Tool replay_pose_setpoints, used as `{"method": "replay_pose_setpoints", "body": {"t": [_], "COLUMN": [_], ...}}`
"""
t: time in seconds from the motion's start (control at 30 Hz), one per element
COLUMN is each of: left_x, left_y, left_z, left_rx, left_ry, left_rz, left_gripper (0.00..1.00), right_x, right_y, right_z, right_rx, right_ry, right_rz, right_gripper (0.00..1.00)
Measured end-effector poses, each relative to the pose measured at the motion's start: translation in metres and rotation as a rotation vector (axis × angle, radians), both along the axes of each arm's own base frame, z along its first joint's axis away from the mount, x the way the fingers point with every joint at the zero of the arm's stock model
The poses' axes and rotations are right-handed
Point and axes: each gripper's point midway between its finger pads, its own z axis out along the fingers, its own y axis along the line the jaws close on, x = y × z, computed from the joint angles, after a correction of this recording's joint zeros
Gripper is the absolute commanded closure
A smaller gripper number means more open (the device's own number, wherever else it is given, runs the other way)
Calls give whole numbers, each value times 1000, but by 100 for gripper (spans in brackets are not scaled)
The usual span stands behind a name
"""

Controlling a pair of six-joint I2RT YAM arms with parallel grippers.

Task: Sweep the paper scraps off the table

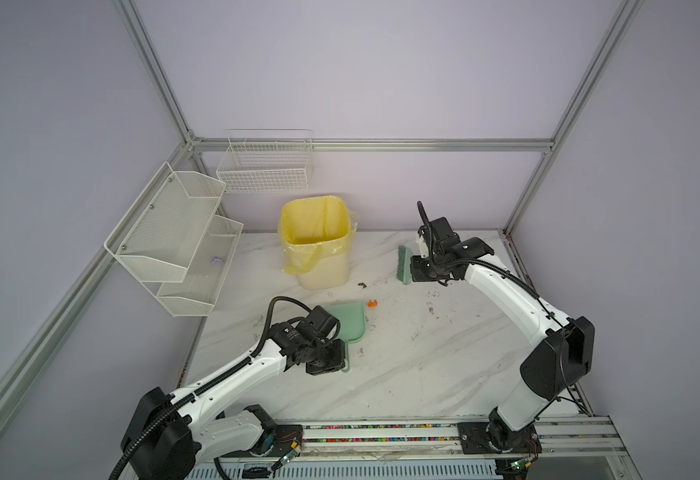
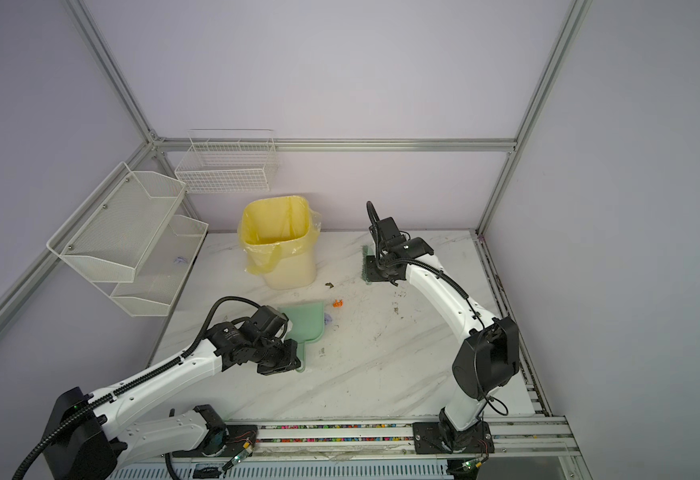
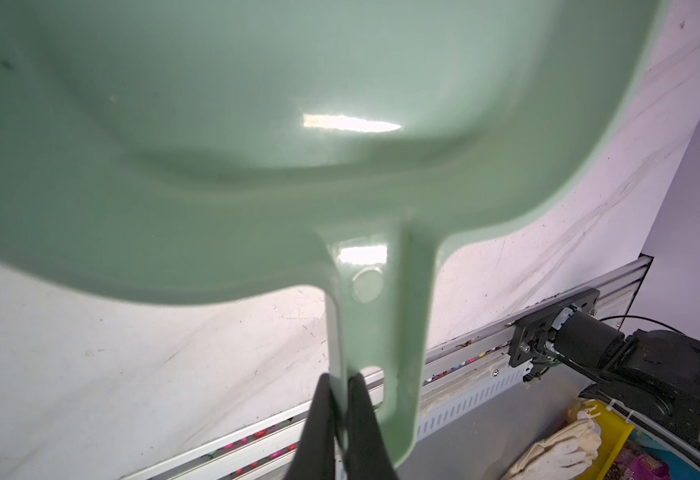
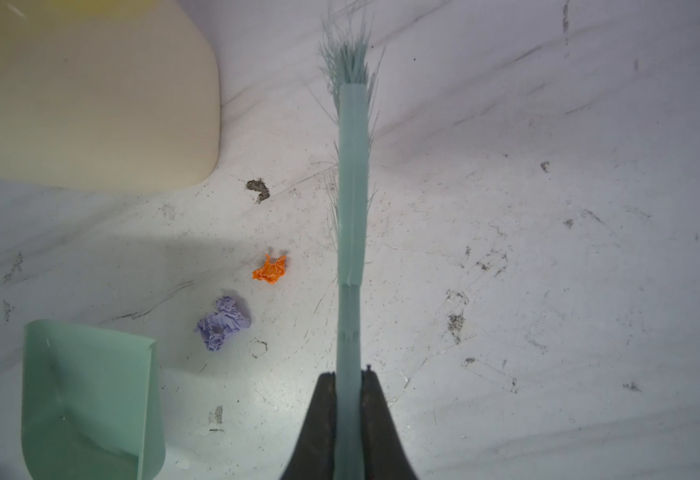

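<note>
Two paper scraps lie on the white marble table (image 1: 423, 365): an orange one (image 1: 372, 304) (image 2: 337, 304) (image 4: 270, 269) and a lilac one (image 2: 328, 319) (image 4: 222, 323), which sits just off the right side of the green dustpan (image 1: 348, 322) (image 2: 306, 324) (image 4: 86, 399). My left gripper (image 1: 340, 363) (image 3: 340, 378) is shut on the dustpan's handle. The pan (image 3: 256, 124) fills the left wrist view. Farther back and to the right, my right gripper (image 1: 414, 269) (image 4: 349, 376) is shut on a green brush (image 1: 404, 264) (image 4: 352, 187). The brush is held above the table, to the right of both scraps.
A cream bin with a yellow liner (image 1: 319, 245) (image 4: 90, 104) stands behind the dustpan. White wire shelves (image 1: 173, 241) and a wire basket (image 1: 265, 166) hang at the back left, with a lilac scrap (image 1: 216, 260) on the lower shelf. A dark crumb (image 1: 362, 284) lies near the bin.
</note>
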Motion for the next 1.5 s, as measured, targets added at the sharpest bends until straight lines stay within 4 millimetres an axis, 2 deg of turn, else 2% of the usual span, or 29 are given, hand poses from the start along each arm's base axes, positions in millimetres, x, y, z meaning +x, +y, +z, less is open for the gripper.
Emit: {"method": "replay_pose_setpoints", "body": {"t": [0.1,0.27,0.53,0.67,0.83,1.17,1.33,1.5], "left_x": [-4,-10,-21,-30,-38,-45,-34,-29], "left_y": [-3,-6,4,14,20,19,10,9], "left_z": [0,1,-11,-26,-37,-54,-50,-51], "left_rx": [-8,-28,31,113,161,214,204,200], "left_ry": [14,40,96,156,210,298,289,300], "left_rz": [-6,-17,-23,-48,-90,-169,-193,-199], "left_gripper": [100,100,100,100,100,100,100,100], "right_x": [4,7,1,-2,-4,-19,-34,-54], "right_y": [-2,3,47,63,72,89,99,112], "right_z": [-4,-25,-51,-51,-50,-53,-66,-81], "right_rx": [-30,-106,-236,-267,-307,-354,-360,-355], "right_ry": [-2,18,39,27,8,-9,19,51], "right_rz": [2,24,155,202,238,346,442,536], "right_gripper": [100,100,100,100,100,100,100,100]}}
